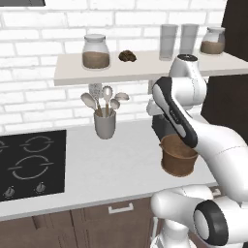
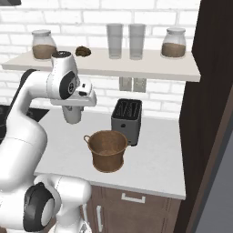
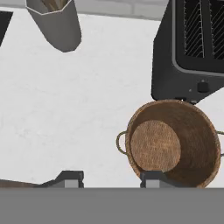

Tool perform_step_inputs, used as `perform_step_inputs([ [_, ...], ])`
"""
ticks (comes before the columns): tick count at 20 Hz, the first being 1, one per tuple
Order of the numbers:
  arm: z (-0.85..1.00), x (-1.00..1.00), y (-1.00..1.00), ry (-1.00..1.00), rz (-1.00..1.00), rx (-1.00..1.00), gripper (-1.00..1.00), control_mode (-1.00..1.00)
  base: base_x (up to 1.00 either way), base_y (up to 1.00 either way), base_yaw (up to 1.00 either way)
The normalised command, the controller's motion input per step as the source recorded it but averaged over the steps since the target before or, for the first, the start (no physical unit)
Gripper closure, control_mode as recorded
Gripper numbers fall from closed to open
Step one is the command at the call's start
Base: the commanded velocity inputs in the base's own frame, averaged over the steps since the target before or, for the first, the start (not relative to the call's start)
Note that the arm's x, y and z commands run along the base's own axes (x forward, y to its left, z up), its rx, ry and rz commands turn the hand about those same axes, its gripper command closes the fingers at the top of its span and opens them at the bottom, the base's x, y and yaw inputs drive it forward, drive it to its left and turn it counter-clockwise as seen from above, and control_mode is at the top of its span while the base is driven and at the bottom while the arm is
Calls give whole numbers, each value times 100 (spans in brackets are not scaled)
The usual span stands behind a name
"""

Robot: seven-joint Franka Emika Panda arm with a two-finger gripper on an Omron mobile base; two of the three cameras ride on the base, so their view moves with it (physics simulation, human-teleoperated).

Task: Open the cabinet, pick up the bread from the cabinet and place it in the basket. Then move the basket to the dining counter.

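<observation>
**The basket sits by the toaster, and the bread is up on the shelf**

The basket (image 2: 107, 149) stands on the white counter (image 1: 121, 160), just in front of the black toaster (image 2: 127, 119). In the left base view the robot's arm hides the toaster and part of the basket. Nothing is inside the basket.

The bread (image 1: 127, 55) is high above the basket, on the open shelf (image 2: 136, 68). It lies between a glass jar (image 1: 95, 51) and two tall glasses (image 2: 122, 41). It is small and dark, so its shape is hard to make out.

The gripper (image 3: 109, 179) hangs over the counter, above the basket's near rim. Its fingertips (image 3: 70, 178) stand partly apart and hold nothing. A grey band across the bottom of the hand view cuts them off.

A grey cup of spoons (image 1: 104, 121) stands further along from the basket. No writing can be read anywhere.
</observation>
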Motion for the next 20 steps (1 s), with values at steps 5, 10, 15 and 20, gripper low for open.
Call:
perform_step_inputs([
  [5,5,-4,0,-11,1,0,-100,-100,0,0,0],
  [10,43,-21,8,-23,2,0,-100,-100,0,0,0],
  [15,67,-64,22,-27,3,0,-100,-100,0,0,0],
  [20,87,-21,5,-26,5,0,-100,-100,0,0,0],
])
